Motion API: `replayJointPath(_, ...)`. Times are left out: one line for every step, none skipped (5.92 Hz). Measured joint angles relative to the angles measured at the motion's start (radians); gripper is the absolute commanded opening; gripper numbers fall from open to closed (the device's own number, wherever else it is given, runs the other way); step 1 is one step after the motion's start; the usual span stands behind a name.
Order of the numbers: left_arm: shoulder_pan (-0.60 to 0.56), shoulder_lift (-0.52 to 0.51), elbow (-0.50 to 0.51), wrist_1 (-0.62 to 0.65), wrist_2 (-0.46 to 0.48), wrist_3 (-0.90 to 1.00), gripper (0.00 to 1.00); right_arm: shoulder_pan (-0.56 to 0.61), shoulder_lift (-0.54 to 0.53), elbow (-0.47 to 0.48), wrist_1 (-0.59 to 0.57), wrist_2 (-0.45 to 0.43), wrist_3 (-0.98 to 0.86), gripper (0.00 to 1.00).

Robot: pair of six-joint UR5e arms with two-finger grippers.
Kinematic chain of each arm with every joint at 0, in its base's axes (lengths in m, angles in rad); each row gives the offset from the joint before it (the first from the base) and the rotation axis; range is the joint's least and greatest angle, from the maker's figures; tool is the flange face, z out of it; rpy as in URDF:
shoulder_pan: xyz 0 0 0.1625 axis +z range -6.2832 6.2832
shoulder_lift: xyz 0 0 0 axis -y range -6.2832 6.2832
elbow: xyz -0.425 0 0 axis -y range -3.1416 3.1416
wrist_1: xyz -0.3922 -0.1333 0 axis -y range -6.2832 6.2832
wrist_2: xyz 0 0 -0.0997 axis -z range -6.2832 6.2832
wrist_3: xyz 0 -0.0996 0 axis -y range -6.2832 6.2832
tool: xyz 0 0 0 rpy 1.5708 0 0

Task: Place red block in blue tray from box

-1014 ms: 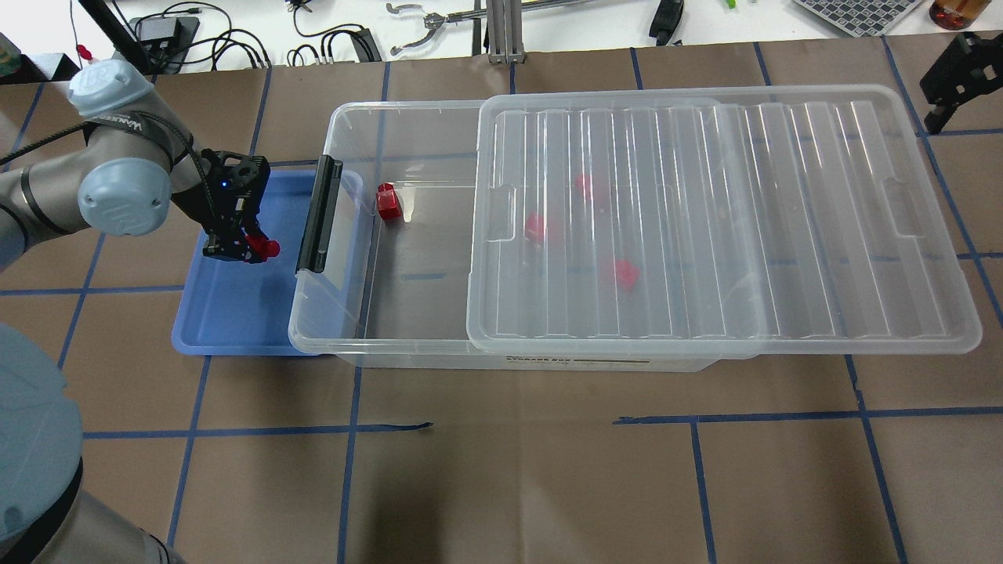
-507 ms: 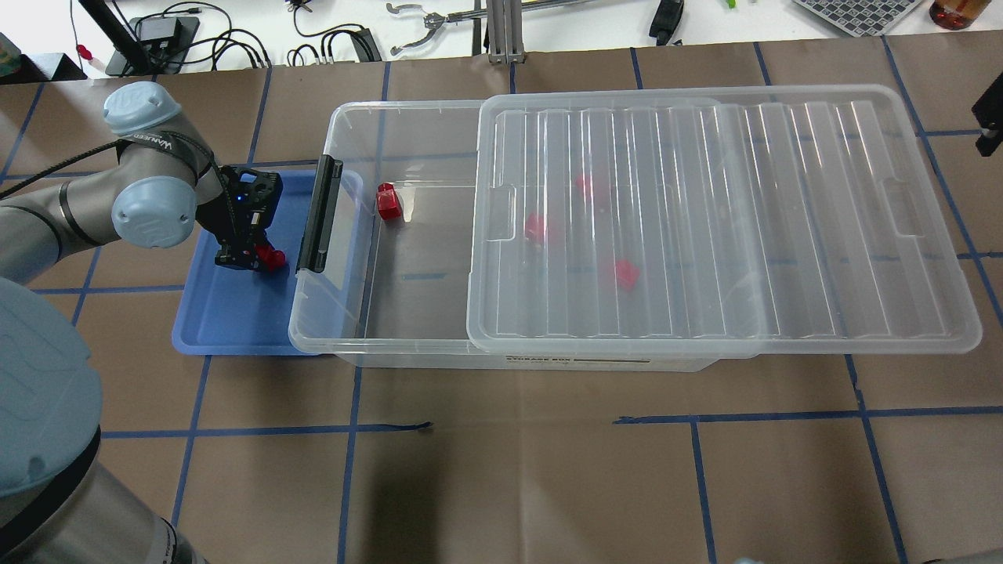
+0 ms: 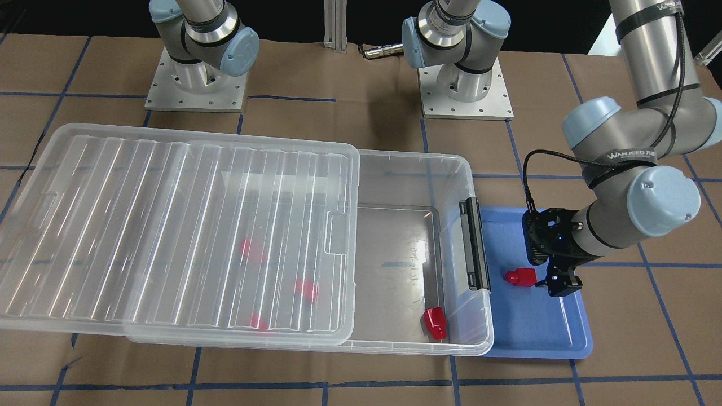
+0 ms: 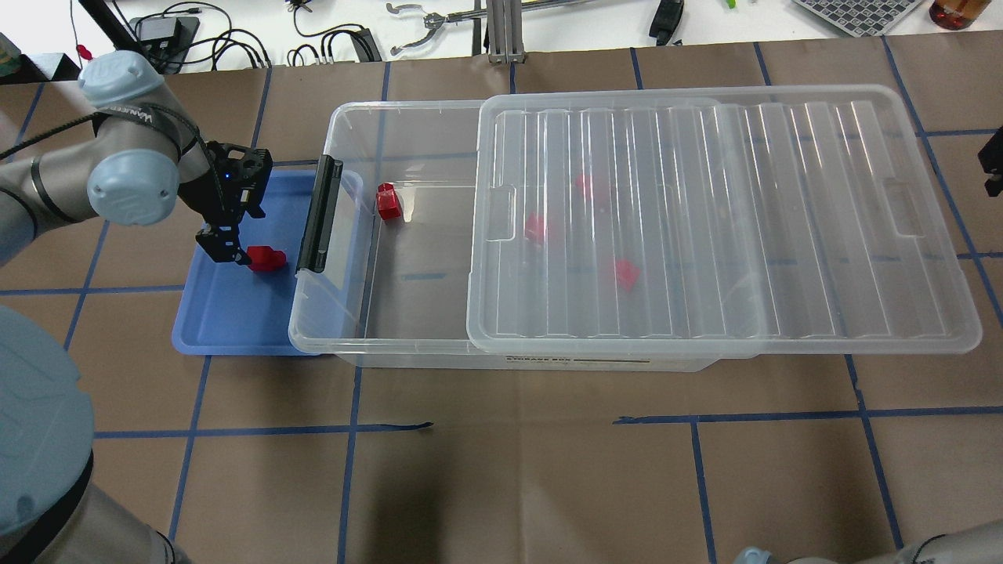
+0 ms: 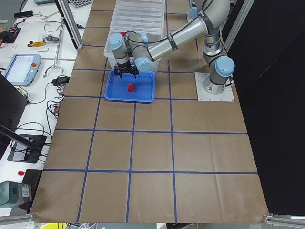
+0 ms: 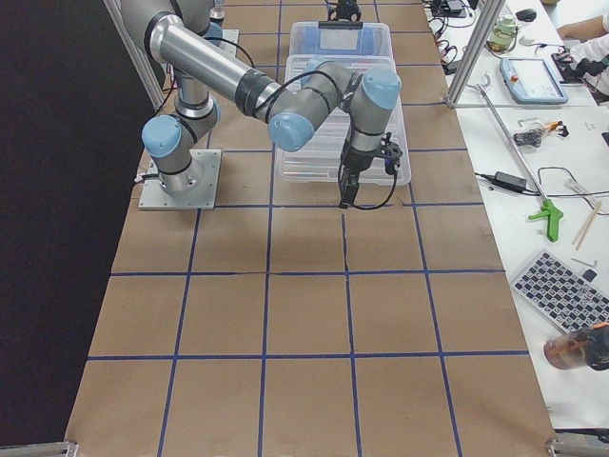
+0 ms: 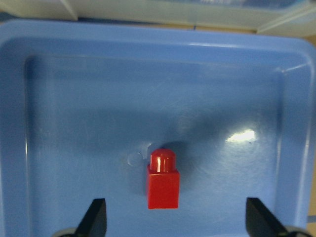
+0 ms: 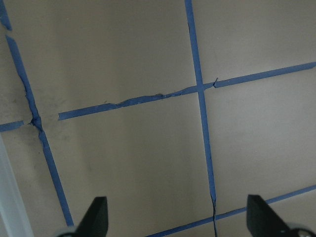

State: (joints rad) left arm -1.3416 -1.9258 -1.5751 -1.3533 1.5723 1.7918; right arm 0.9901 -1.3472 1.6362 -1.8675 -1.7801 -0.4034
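One red block [image 7: 163,180] lies on the floor of the blue tray [image 7: 74,98], stub pointing toward the box. My left gripper [image 7: 177,219] hangs open just above it, fingers wide on either side and not touching. From overhead, the block [image 4: 266,258] sits right of the left gripper [image 4: 222,249] in the tray [image 4: 235,313]. The box [image 4: 345,117] overlaps the tray's edge, its lid [image 4: 721,219] slid right. Another red block [image 4: 387,202] lies in the box's uncovered part; three show blurred under the lid. My right gripper [image 8: 177,219] is open over bare table paper.
A black latch bar [image 4: 317,215] on the box's short side stands close to the left gripper. Cables and tools [image 4: 329,31] lie on the white bench beyond the table. Both arm bases [image 3: 194,79] stand behind the box. Brown paper with blue tape lines covers the table.
The left gripper has opened and let go of the red block, which now rests in the tray; the gripper has risen slightly. The right gripper has slid down along the view's right edge.
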Motion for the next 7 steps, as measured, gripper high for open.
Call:
replayJointPath(-0.049,0.034,0.105,-0.170,0.003,-0.102,0.98,-0.001,-0.003,0.025,-0.012,0.007,0.000,1.00)
replayJointPath(-0.095,0.058,0.192,-0.303,0.003,-0.244,0.98,0.001,-0.005,0.036,-0.009,0.023,0.000,1.00)
replayJointPath(-0.135,0.092,0.229,-0.378,0.002,-0.397,0.98,0.004,-0.008,0.039,-0.003,0.047,-0.002,1.00)
replayJointPath(-0.161,0.128,0.228,-0.404,-0.002,-0.566,0.98,0.008,-0.014,0.041,0.006,0.062,-0.004,1.00)
replayJointPath(-0.173,0.162,0.215,-0.407,-0.006,-0.743,0.98,0.018,-0.019,0.041,0.016,0.076,-0.006,1.00)
replayJointPath(-0.182,0.191,0.197,-0.390,-0.005,-0.923,0.98,0.028,-0.021,0.041,0.020,0.091,-0.006,1.00)
replayJointPath(-0.200,0.213,0.181,-0.351,-0.001,-1.148,0.98,0.037,-0.026,0.042,0.028,0.101,-0.007,1.00)
